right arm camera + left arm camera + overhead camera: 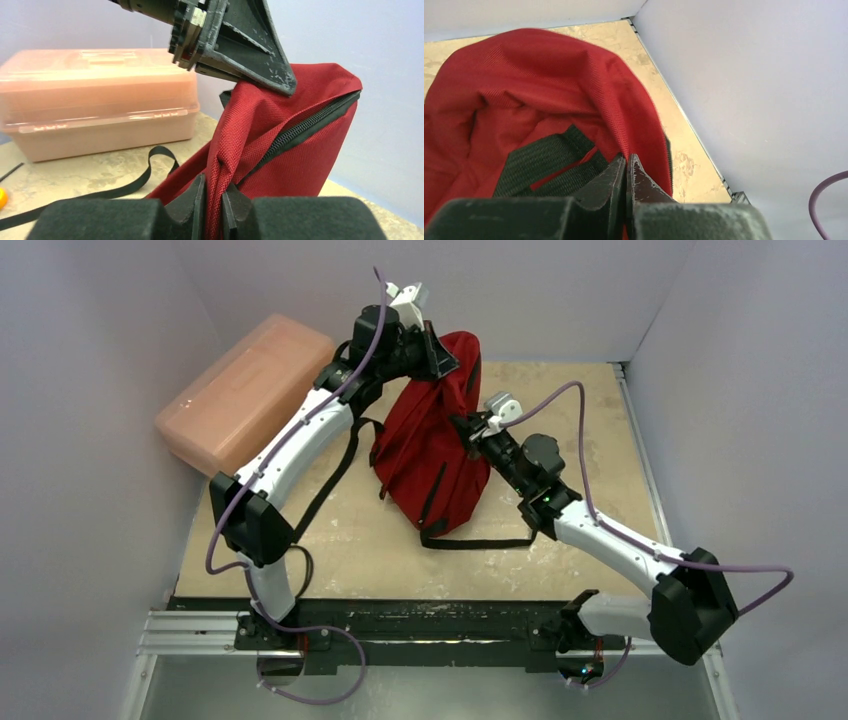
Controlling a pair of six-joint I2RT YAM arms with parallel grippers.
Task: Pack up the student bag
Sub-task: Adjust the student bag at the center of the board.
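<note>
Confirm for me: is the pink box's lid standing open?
No, in the right wrist view the pink box has its lid down flat on its base, with no gap at the rim.

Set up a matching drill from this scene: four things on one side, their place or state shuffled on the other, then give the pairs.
Things
1. student bag
2. pink box
3. left gripper
4. right gripper

Places or states
A. jaws shut on fabric beside the zipper
B. far left of the table
C. dark red, held up at its top
D. jaws shut on the bag's top rim

Pairs: 1-C, 2-B, 3-D, 4-A
</note>
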